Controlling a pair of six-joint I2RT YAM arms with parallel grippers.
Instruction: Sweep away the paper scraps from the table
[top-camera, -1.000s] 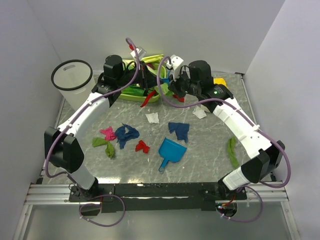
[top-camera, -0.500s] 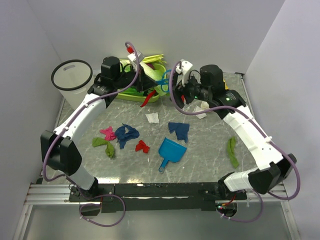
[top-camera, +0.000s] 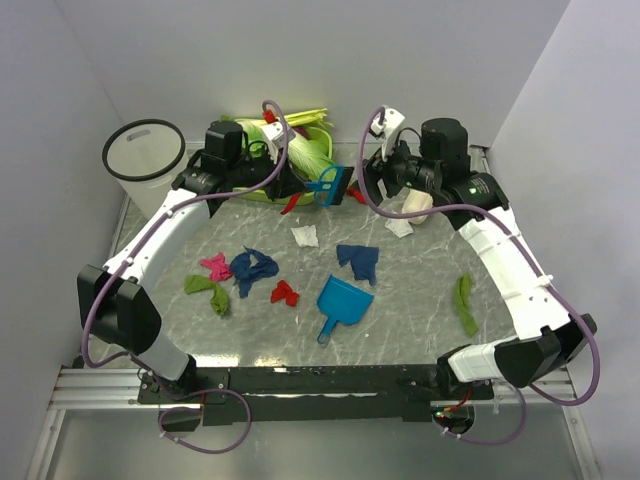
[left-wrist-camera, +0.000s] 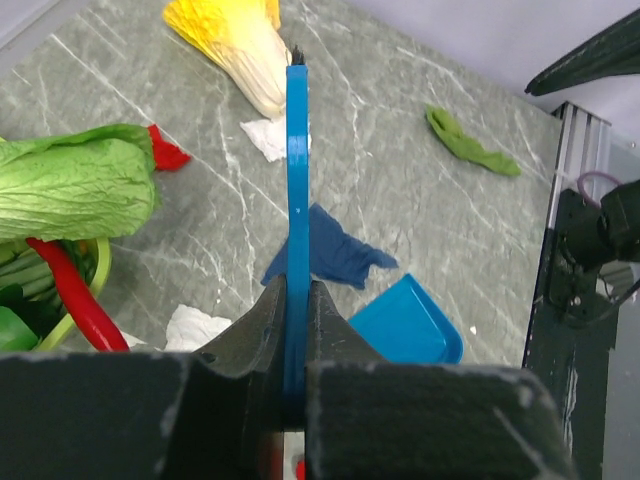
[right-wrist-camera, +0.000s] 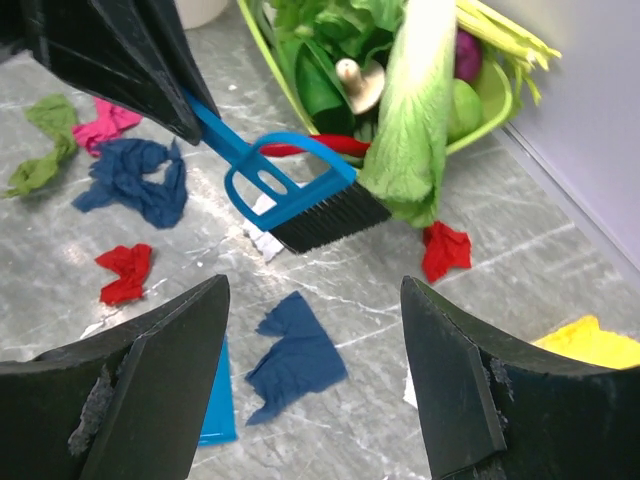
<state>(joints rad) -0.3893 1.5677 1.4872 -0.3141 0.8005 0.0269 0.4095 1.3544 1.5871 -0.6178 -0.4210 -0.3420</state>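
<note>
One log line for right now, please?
left gripper: shut on blue plastic hand brush; right gripper: open; crumpled paper scraps: unswept

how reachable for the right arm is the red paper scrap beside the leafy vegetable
likely yes: the open right end effector hovers near the crumpled red paper scrap; only the long green leafy vegetable crowds it

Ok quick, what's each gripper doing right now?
The left gripper is shut on the blue brush, by its handle.
The right gripper is open, holding nothing.
</note>
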